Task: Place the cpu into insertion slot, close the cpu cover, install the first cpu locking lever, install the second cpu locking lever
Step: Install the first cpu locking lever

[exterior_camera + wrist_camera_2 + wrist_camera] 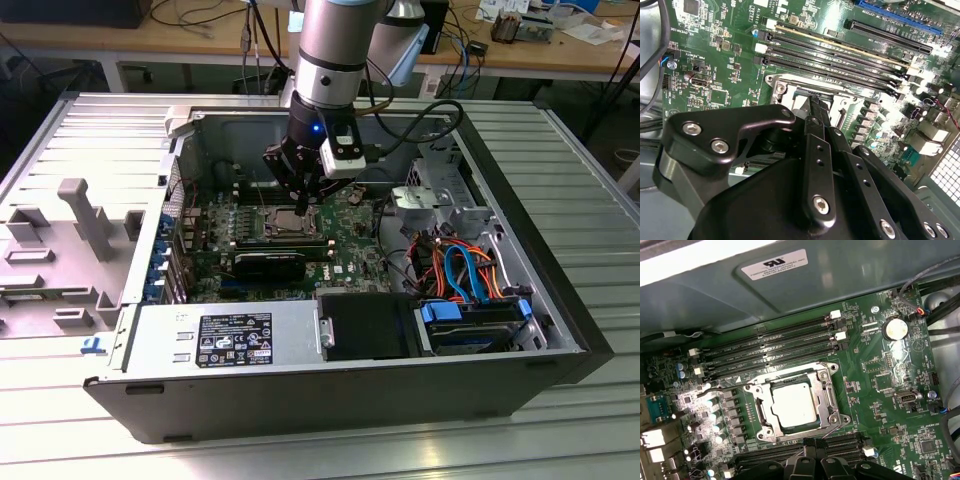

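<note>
The cpu (795, 402) lies flat in the insertion slot (838, 418), its silvery top showing through the window of the cpu cover (790, 382), which is folded down over it. One thin wire lever (725, 388) stands up from the socket beside the memory slots. A second wire lever (832, 424) runs along the socket's edge toward my fingertips. My gripper (813, 444) hangs just above that edge with its black fingers (818, 150) pressed together and nothing between them. In the exterior view my gripper (305, 203) is right over the socket (287, 223).
The green motherboard (880, 390) sits inside an open computer case (560, 330) on a slatted metal table (60, 420). Long black memory slots (770, 347) flank the socket. A power supply (220, 340), a drive bay (470, 325) and coloured cables (460, 265) stand toward the front and the exterior view's right.
</note>
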`<control>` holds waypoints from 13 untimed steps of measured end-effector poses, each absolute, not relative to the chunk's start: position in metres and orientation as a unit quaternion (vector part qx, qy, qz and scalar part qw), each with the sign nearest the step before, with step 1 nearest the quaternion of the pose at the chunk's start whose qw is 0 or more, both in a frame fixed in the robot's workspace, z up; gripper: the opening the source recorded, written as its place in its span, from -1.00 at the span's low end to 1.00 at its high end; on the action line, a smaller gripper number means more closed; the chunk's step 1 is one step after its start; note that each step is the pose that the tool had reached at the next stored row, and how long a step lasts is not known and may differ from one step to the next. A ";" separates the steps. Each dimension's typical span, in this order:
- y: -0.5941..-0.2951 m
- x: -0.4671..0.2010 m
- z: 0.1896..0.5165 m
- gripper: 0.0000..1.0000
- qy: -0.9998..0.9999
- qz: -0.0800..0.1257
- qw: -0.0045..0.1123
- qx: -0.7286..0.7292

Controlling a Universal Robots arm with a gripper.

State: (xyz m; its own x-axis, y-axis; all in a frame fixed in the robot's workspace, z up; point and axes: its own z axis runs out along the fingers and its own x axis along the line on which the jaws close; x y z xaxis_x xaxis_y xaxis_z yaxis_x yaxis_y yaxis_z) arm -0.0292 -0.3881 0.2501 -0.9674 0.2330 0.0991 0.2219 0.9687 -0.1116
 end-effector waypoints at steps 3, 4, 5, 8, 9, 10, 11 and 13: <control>-0.388 -0.029 0.250 -0.79 -0.991 0.050 0.056 -0.114; -0.388 -0.029 0.250 -0.79 -0.991 0.050 0.056 -0.113; -0.388 -0.029 0.250 -0.79 -0.991 0.050 0.056 -0.113; -0.388 -0.029 0.250 -0.79 -0.991 0.050 0.056 -0.112; -0.388 -0.029 0.250 -0.79 -0.991 0.050 0.056 -0.111; -0.388 -0.029 0.250 -0.79 -0.991 0.050 0.056 -0.111; -0.388 -0.029 0.250 -0.79 -0.991 0.050 0.056 -0.110; -0.388 -0.029 0.250 -0.79 -0.991 0.050 0.056 -0.109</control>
State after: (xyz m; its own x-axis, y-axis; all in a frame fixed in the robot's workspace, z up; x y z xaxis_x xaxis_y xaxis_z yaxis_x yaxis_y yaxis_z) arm -0.0292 -0.3881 0.2501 -0.9699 0.2222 0.0991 0.2111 0.9711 -0.1116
